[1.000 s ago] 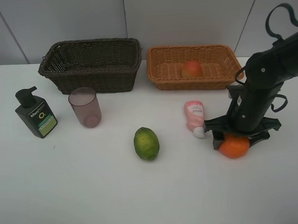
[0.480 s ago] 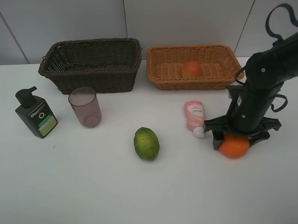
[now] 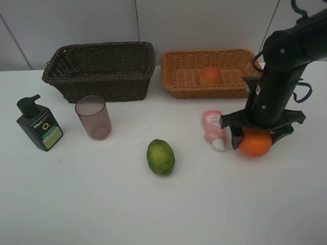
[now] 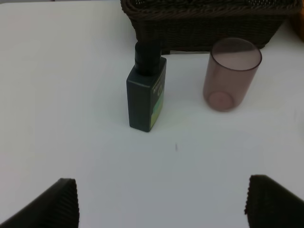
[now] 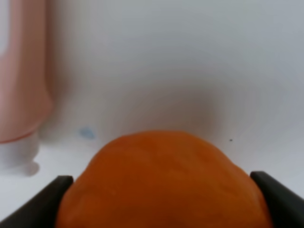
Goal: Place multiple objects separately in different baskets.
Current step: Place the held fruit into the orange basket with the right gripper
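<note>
Carrying the orange [image 3: 255,144] to the light tan basket [image 3: 206,92] is, I judge, the step in hand. Doing it well means lifting straight up so the pink tube [image 3: 213,128] just to its left is not nudged. The fruit then has to clear the basket's near rim, travel far and a little left, and be let go low over bare wicker beside the peach-like fruit [image 3: 210,75] in the middle, so that neither rolls. The orange is at the right of the worktop [image 3: 102,202]. The soft shadow under it in the right wrist view suggests it is just off the surface, though I cannot be sure. The right tool [image 3: 256,135] is clamped on it, a finger on either flank, pointing straight down. Its arm reaches in from the far right, bent above the basket's right end. The left tool [image 4: 164,202] hangs with jaws wide apart and empty over bare worktop, on the near side of the pump bottle [image 4: 146,97] and cup [image 4: 231,73].
</note>
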{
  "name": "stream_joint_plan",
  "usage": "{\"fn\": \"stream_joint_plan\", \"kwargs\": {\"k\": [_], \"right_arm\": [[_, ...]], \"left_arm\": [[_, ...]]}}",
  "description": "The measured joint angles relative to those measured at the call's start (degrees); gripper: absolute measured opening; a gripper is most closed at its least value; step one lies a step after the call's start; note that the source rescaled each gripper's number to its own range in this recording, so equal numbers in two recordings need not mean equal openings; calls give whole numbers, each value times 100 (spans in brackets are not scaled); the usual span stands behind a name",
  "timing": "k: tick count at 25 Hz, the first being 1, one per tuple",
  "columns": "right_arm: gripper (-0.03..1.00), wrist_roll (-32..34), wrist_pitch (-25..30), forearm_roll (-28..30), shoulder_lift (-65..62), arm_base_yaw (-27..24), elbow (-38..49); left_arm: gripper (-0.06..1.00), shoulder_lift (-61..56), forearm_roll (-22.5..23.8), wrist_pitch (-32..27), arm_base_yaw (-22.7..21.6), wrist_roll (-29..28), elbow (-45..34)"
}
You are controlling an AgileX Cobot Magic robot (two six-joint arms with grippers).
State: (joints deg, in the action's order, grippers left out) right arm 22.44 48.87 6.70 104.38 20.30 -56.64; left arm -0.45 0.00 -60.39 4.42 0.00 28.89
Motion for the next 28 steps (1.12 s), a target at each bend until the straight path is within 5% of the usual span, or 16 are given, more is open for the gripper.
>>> {"fn": "stream_joint_plan", "kwargs": {"k": [14, 28], "right_arm": [[51, -472, 1144, 497, 756, -433, -3174], [51, -486, -46, 619, 1649, -736, -3832]], "left_arm": [[91, 0, 0, 0, 0, 0, 0], [91, 0, 0, 0, 0, 0, 0]]}}
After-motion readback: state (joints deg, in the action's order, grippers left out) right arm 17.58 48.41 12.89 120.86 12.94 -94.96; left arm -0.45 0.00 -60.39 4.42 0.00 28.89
